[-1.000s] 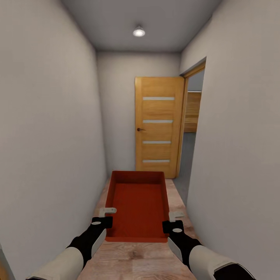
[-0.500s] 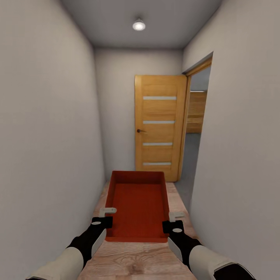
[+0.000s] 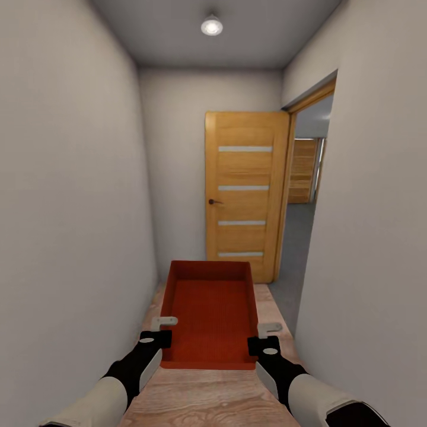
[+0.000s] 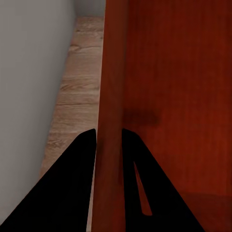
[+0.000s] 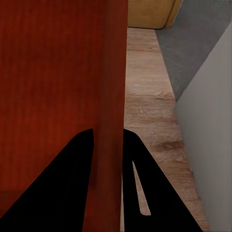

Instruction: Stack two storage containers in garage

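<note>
One storage container [image 3: 209, 314] | pinched by left end effector [image 3: 163, 323], right end effector [image 3: 270, 327] | open door [image 3: 244, 196] ahead, floor beyond probably concrete

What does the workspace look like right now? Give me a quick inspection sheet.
Surface: wood plank floor in a narrow hallway; grey floor beyond the doorway.
Job's things: one orange-red box, open-topped, empty, held level.
Clutter: nothing seen.
End effectors: left end effector clamps the box's left wall; right end effector clamps its right wall.
Cables: nothing seen.
Surroundings: pale walls close on both sides, wooden door ahead, ceiling lamp.
</note>
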Controlling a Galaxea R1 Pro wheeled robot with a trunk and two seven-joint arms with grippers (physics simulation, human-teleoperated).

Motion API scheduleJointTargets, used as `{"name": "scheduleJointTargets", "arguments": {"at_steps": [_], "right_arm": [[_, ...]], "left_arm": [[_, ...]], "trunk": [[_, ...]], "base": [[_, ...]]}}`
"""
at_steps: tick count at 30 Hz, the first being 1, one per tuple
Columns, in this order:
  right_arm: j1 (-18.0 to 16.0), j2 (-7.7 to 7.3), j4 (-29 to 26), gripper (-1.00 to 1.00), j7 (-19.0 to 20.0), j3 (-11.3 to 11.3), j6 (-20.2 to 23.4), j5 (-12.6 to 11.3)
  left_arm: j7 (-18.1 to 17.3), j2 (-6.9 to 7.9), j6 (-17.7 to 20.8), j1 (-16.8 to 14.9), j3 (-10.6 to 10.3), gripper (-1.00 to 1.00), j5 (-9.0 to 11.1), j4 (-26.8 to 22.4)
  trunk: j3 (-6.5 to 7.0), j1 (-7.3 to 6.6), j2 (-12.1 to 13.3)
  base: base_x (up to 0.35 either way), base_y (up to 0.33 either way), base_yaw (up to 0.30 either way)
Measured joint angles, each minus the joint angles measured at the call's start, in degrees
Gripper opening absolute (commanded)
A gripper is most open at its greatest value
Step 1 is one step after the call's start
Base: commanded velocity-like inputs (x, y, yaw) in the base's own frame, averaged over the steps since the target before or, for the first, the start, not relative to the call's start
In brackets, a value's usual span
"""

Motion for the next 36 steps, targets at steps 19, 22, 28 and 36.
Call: {"name": "scheduleJointTargets", "arguments": {"at_steps": [19,22,28,36], "right_arm": [[0.0,0.0,0.0,-1.0,0.0,0.0,0.0,0.0],[0.0,0.0,0.0,-1.0,0.0,0.0,0.0,0.0],[0.0,0.0,0.0,-1.0,0.0,0.0,0.0,0.0],[0.0,0.0,0.0,-1.0,0.0,0.0,0.0,0.0]], "left_arm": [[0.0,0.0,0.0,0.0,0.01,-1.0,-0.01,0.0],[0.0,0.0,0.0,0.0,0.01,-1.0,-0.01,0.0],[-0.01,0.0,0.0,0.0,0.02,-1.0,-0.02,0.0],[0.0,0.0,0.0,0.0,0.01,-1.0,0.0,0.0]], "trunk": [[0.0,0.0,0.0],[0.0,0.0,0.0],[0.0,0.0,0.0],[0.0,0.0,0.0]], "base": [[0.325,0.0,0.0],[0.325,0.0,0.0],[0.325,0.0,0.0],[0.325,0.0,0.0]]}}
